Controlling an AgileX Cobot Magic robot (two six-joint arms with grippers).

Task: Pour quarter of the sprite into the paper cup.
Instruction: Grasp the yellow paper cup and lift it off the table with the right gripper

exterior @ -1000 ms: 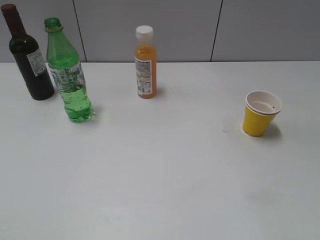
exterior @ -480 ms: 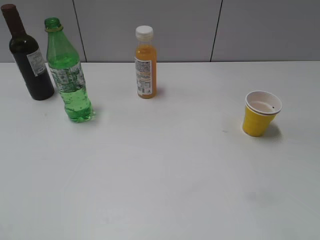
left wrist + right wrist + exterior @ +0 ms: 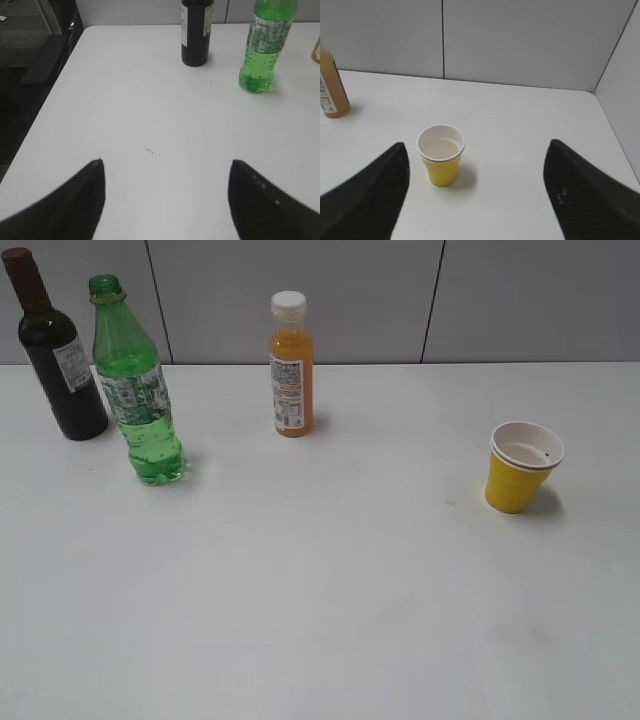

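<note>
Sprite bottle [image 3: 135, 390]: upright at far left of the table [image 3: 330, 620], cap on, roughly two-thirds full; just beside the wine bottle [image 3: 55, 350], juice bottle [image 3: 291, 365] further right.
Paper cup [image 3: 520, 467]: upright at right, well apart from the bottles; looks empty.
Left gripper [image 3: 167, 200]: spread wide, holding nothing; bottle ahead and to its right.
Right gripper [image 3: 475, 195]: spread wide, empty; cup ahead, left of centre.
Step in hand: reach for the cup with the right gripper. Bottle best gripped low on the labelled body, clear of the wine bottle, kept vertical while carried.
Change from earlier frames: none on the table; bottles and cup unmoved.
</note>
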